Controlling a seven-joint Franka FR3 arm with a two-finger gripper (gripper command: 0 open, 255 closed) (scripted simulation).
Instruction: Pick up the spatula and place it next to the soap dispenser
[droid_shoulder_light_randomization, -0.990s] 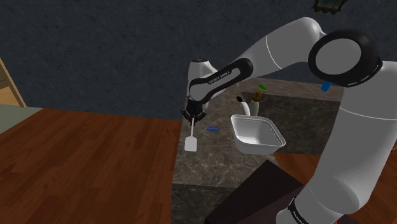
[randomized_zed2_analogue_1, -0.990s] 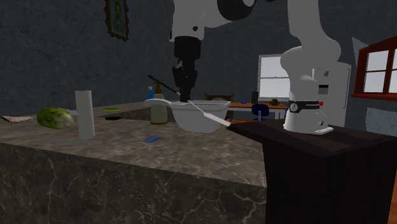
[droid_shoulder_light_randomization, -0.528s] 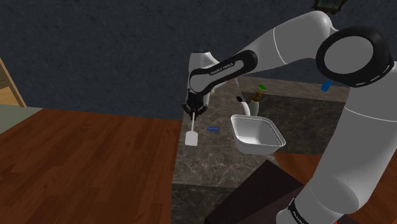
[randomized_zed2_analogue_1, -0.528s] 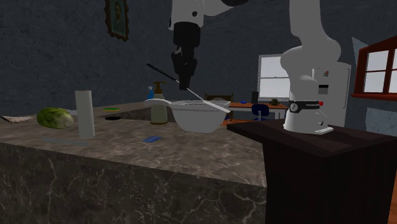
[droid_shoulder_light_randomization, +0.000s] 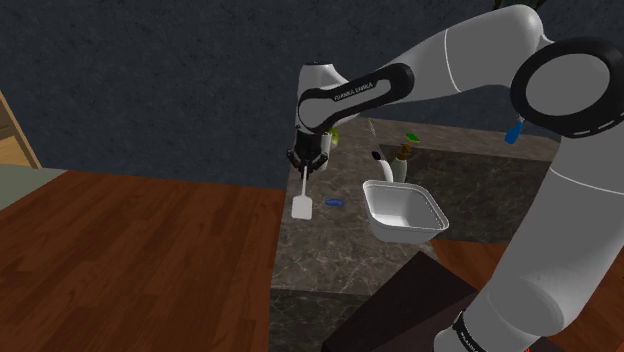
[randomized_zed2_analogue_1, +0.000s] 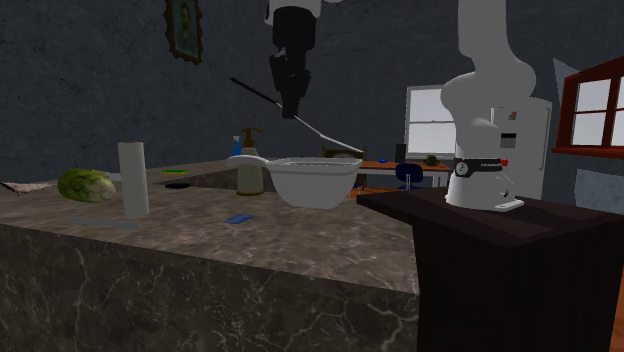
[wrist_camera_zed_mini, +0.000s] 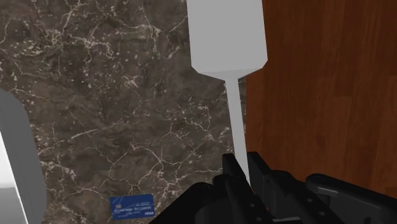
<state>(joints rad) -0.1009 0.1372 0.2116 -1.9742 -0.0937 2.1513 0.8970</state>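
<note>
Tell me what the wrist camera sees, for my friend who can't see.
The black gripper clasps a white spatula by its handle, above the edge of a dark marbled counter. A small blue card lies on it.

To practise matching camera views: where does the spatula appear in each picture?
Shoulder view: spatula hangs over the counter edge, left of the blue card.
Second exterior view: slanted, above the card.
Wrist view: clasped by the end effector, card alongside.
Shared landmark: blue card.

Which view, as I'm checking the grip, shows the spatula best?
Wrist view: the spatula is close up, white blade and handle running into the tool shut on it. The shoulder view shows it small, hanging blade-down; the second exterior view shows a thin slanted line.
</note>
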